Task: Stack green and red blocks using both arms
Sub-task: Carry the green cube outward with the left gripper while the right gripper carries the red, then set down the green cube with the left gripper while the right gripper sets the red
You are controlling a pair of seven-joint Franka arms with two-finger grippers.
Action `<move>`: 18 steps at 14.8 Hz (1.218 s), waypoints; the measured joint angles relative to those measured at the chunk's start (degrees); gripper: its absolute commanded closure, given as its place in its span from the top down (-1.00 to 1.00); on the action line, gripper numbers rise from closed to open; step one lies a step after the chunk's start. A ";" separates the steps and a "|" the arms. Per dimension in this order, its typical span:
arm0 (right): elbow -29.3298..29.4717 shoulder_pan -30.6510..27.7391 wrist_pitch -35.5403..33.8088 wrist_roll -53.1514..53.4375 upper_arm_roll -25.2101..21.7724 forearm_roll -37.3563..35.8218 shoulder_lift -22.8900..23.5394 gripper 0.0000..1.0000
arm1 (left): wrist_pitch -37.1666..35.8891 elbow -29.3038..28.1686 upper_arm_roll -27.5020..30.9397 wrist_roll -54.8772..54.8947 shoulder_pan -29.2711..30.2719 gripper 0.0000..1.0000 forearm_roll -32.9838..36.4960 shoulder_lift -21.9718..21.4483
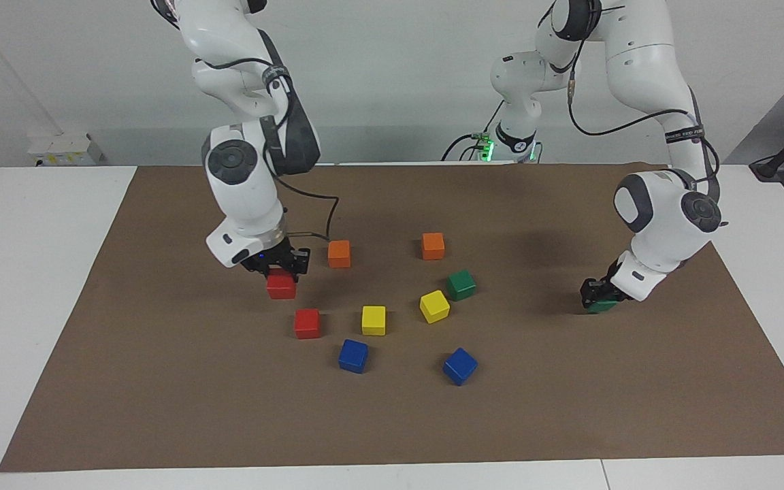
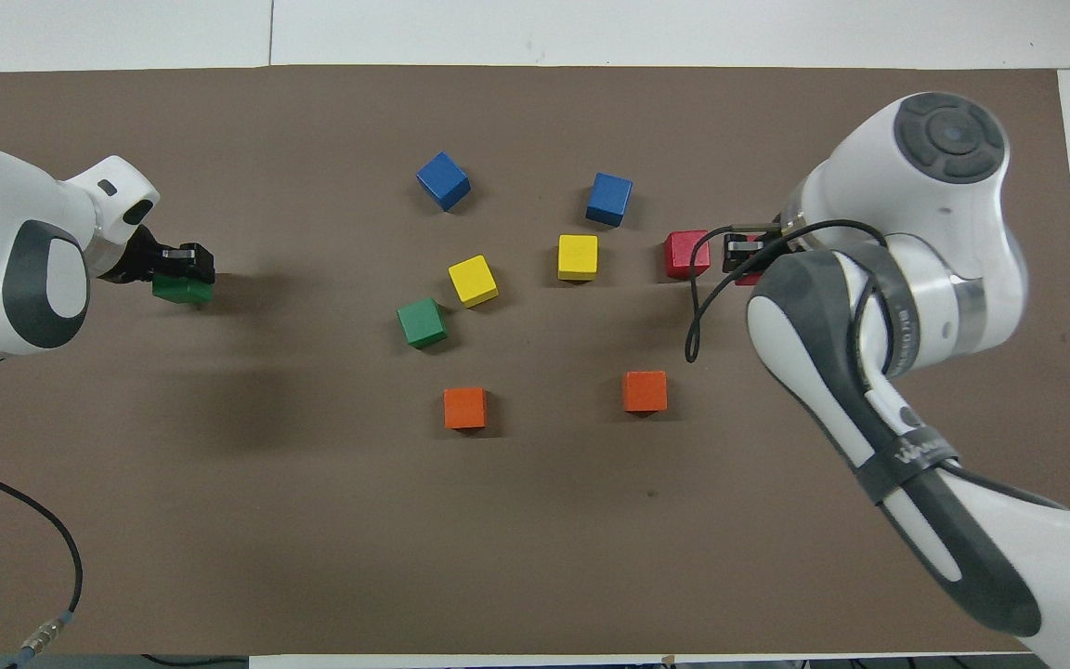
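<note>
Right gripper [image 1: 276,264] is closed on a red block [image 1: 281,286], which hangs below the fingertips, clear of the brown mat [image 1: 160,381], over the part of the mat toward the right arm's end of the tabletop [image 1: 24,272]. In the overhead view this block is largely covered by the gripper [image 2: 744,253]; only a sliver of red shows.

A second red block [image 1: 307,323] rests on the mat, near the right gripper and slightly toward the middle of the mat from it, untouched.

Left gripper [image 1: 596,294] is closed on a green block [image 1: 601,305] at the left arm's end of the mat. The block sits low, at or just above the mat; contact with the surface cannot be confirmed from either view. Overhead, the green block [image 2: 182,288] shows beneath the black fingertips [image 2: 177,263].

A second green block [image 1: 461,285] lies on the mat, well apart from the left gripper, between the two grippers. It stands just beside a yellow block [image 1: 434,306].

Other items on the mat between the grippers: another yellow block [image 1: 373,320], two blue blocks [image 1: 353,356] [image 1: 460,366], and two orange blocks [image 1: 339,254] [image 1: 433,246]. The first orange block is well apart from the right gripper, on its inner side.

No block rests on another.
</note>
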 measured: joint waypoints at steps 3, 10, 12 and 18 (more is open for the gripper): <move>-0.88 -8.18 -0.41 -12.92 -0.19 -0.01 -0.80 -1.00 | 2.85 -1.50 -0.05 -0.05 0.07 -1.00 -0.07 -0.06; -10.97 -18.96 4.66 -24.04 -0.41 -0.02 -2.36 -1.00 | 4.20 -2.73 -0.41 0.19 -0.19 -1.00 3.99 -0.07; -12.20 -18.90 6.01 -24.04 -0.13 -0.02 -2.39 -1.00 | 4.21 -2.94 -0.48 0.19 -0.21 -1.00 4.42 -0.08; -16.40 -18.86 11.06 -24.00 0.13 -0.02 -2.32 -1.00 | 4.63 -3.56 -0.53 0.19 -0.25 1.00 4.60 -0.07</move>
